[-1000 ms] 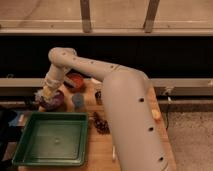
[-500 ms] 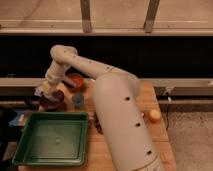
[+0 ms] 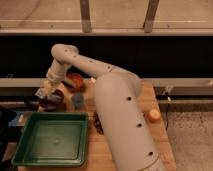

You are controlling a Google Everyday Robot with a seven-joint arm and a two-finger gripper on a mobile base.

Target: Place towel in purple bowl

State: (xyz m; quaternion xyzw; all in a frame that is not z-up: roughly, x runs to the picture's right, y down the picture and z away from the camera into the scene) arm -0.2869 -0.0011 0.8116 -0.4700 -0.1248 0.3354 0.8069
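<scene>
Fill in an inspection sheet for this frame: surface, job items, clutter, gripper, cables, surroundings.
Surface: wooden table, crowded at the far left.
Job's things: purple bowl at the far-left edge; the gripper's pale fingers directly over it.
Clutter: green tray in front; orange-brown bowl behind; small blue cup; orange round object on the right; dark item beside the tray, unclear.
Gripper: gripper above the purple bowl.
Cables: a thin dark one hanging past the table's right edge.
Surroundings: dark window band and metal rail behind.

End effector (image 3: 47, 89) over purple bowl (image 3: 51, 100), hemmed by orange bowl (image 3: 76, 81), cup (image 3: 77, 99), green tray (image 3: 52, 138)
</scene>
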